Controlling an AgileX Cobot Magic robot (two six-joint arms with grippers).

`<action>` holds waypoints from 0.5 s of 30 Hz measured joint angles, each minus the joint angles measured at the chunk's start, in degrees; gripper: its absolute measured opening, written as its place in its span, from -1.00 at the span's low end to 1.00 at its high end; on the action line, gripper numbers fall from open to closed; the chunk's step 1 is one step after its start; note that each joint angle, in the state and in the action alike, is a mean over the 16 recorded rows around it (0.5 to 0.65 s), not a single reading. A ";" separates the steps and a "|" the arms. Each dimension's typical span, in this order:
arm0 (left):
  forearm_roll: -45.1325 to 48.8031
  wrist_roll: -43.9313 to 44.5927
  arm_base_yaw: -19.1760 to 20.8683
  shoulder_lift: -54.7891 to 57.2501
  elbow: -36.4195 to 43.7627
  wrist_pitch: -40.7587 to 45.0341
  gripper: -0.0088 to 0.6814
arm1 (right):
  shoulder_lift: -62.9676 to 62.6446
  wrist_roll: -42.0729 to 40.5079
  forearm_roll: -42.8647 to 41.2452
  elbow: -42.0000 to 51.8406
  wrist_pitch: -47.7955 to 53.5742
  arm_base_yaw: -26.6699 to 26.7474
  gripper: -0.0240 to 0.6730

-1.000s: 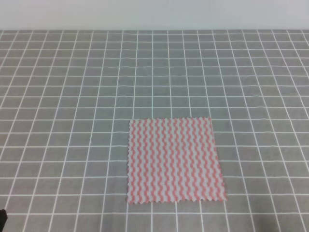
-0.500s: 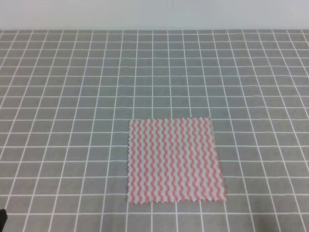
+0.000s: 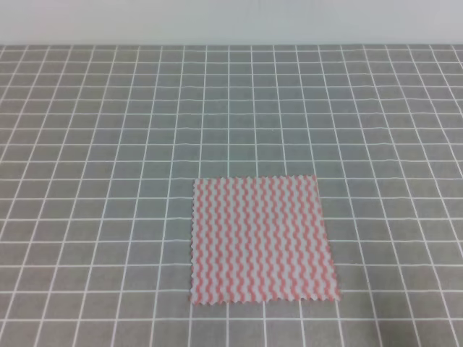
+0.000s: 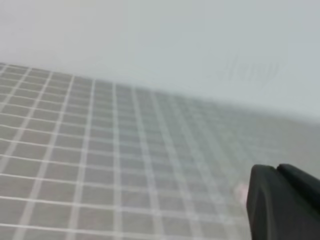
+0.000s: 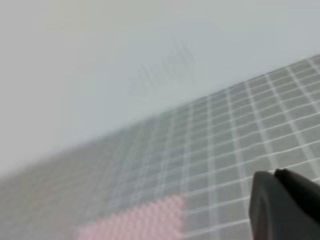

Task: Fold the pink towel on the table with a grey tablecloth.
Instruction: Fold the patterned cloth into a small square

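Exterior high view: the pink towel (image 3: 262, 239), a square of pink-and-white wavy stripes with pinked edges, lies flat and fully spread on the table with a grey tablecloth (image 3: 101, 144). It sits toward 6 o'clock in the picture, a little right of centre. No fold has been made, and no corner is lifted.

What has changed: a small dark shape that showed at the 7 o'clock corner of this view a second ago, and half a second ago, is now gone. It was probably part of the left arm. The towel itself has not shifted. Neither arm appears in this view now.

Left wrist view: the picture is blurred. It looks out across the grid cloth toward a pale wall. A black part of the left gripper (image 4: 285, 202) fills the 5 o'clock corner. Just beside it is a faint pink smear, perhaps the towel, too soft to be sure. Whether this gripper is spread or closed cannot be told.

Right wrist view: also blurred and tilted. The towel shows as a pink patch at 6 o'clock, with a black part of the right gripper (image 5: 285, 205) at 5 o'clock, apart from it. Its state cannot be told either.

Judgement: folding has not begun, and both arms seem to be repositioning before any approach.
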 joint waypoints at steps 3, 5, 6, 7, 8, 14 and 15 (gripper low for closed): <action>-1.40 -2.79 0.00 0.00 -0.09 -1.64 -0.98 | -0.12 -0.02 5.37 0.00 -0.68 0.00 -0.98; -2.29 -4.20 0.00 0.12 -0.17 -2.18 -0.98 | 0.00 -0.04 8.28 -0.10 -0.80 0.00 -0.98; -2.73 -4.91 0.00 0.13 -0.17 -2.53 -0.98 | -0.12 -0.05 9.65 0.00 -0.88 0.00 -0.98; -3.08 -5.53 0.00 0.13 -0.17 -2.83 -0.98 | -0.12 -0.06 10.70 0.00 -0.74 0.00 -0.98; -3.35 -6.02 0.00 0.13 -0.17 -2.98 -0.98 | -0.12 -0.07 11.64 0.00 -0.56 0.00 -0.98; -3.71 -7.52 0.00 0.58 -0.50 -2.29 -0.98 | -0.09 -0.11 13.18 -0.29 0.93 0.00 -0.97; -3.72 -7.77 0.00 0.58 -0.61 -1.90 -0.98 | 0.06 -0.11 13.12 -0.53 1.24 0.00 -0.97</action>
